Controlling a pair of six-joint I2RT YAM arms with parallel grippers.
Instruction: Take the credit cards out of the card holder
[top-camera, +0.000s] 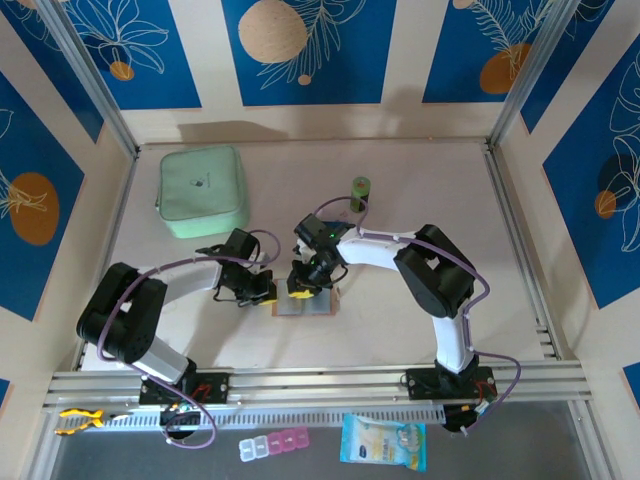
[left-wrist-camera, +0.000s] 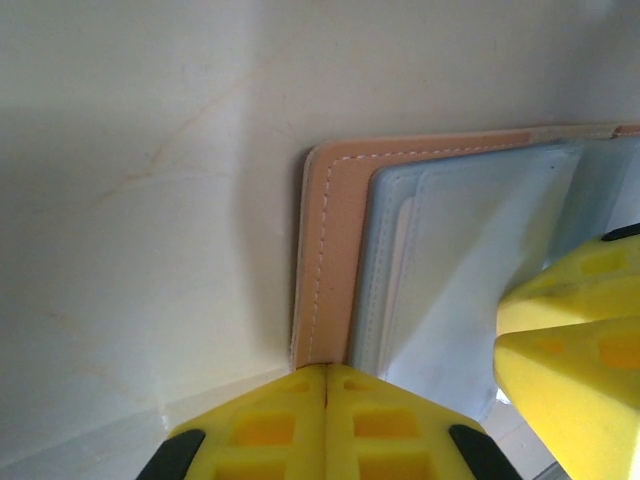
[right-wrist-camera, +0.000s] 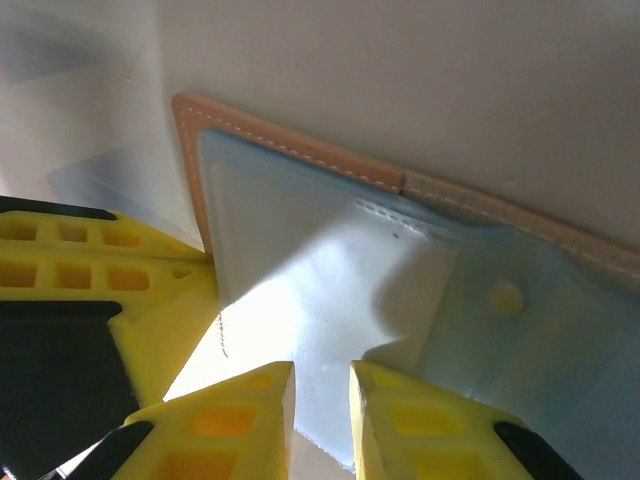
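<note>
Pinning the tan edge of the card holder (left-wrist-camera: 330, 220) is done by the closed left gripper (left-wrist-camera: 327, 372); its grey-blue pocket (right-wrist-camera: 300, 260) is faced directly by the slightly parted right gripper (right-wrist-camera: 322, 375).

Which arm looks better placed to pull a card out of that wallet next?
The right, probably. The right gripper has its fingertips slightly parted over the card holder's grey-blue pocket, while the left gripper is shut at its tan edge.

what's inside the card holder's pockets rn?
The card holder lies open: grey-blue pockets, with one thin pale edge peeking out. What that edge belongs to, and anything deeper, is covered by the pocket layers.
</note>
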